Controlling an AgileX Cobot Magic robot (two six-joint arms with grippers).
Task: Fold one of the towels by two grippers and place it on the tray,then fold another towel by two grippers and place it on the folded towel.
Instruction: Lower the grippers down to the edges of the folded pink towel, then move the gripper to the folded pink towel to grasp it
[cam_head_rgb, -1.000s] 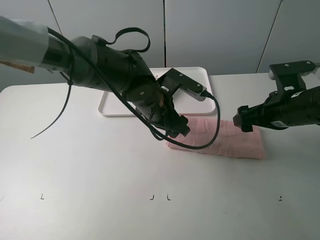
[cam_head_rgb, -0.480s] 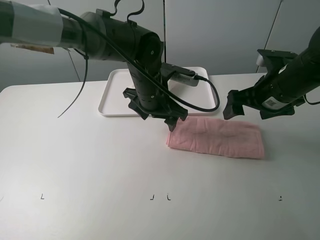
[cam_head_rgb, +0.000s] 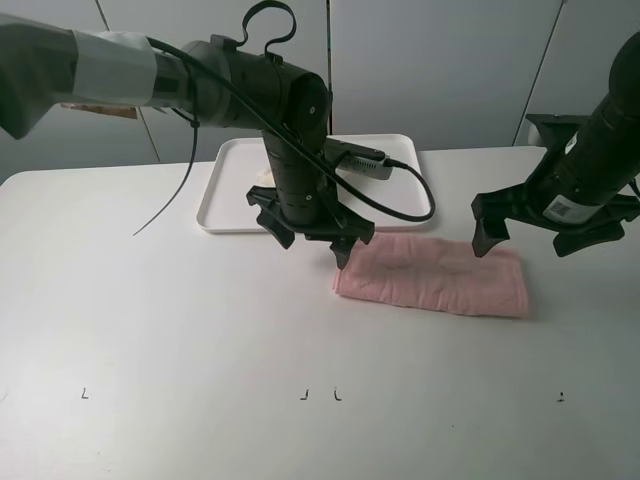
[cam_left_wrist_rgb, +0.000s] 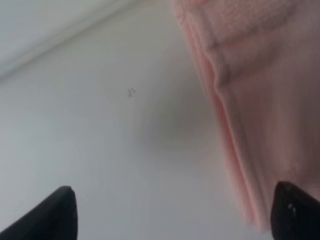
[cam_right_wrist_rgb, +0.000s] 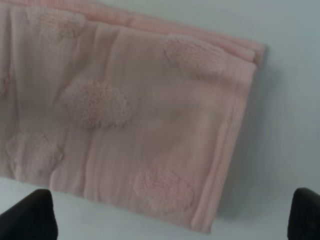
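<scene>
A pink towel (cam_head_rgb: 430, 275) lies folded into a long strip on the white table, in front of the white tray (cam_head_rgb: 222, 200). My left gripper (cam_head_rgb: 310, 242) points down, open and empty, just above the towel's left end. In the left wrist view (cam_left_wrist_rgb: 172, 215) the towel's edge (cam_left_wrist_rgb: 250, 100) lies by one fingertip (cam_left_wrist_rgb: 295, 210). My right gripper (cam_head_rgb: 522, 243) points down, open and empty, over the towel's right end. Its wrist view (cam_right_wrist_rgb: 165, 215) shows the towel's corner (cam_right_wrist_rgb: 125, 115) below it. I see a second, whitish towel on the tray, partly hidden behind my left arm.
The tray stands at the back of the table, partly hidden by my left arm (cam_head_rgb: 290, 120) and its cable (cam_head_rgb: 420, 200). Small black marks (cam_head_rgb: 320, 395) line the table's front. A grey wall rises behind the table.
My left gripper has come off the towel's left end, turned to point down and opened. My right gripper has also turned downward and moved right over the towel's right end. The towel lies still.
</scene>
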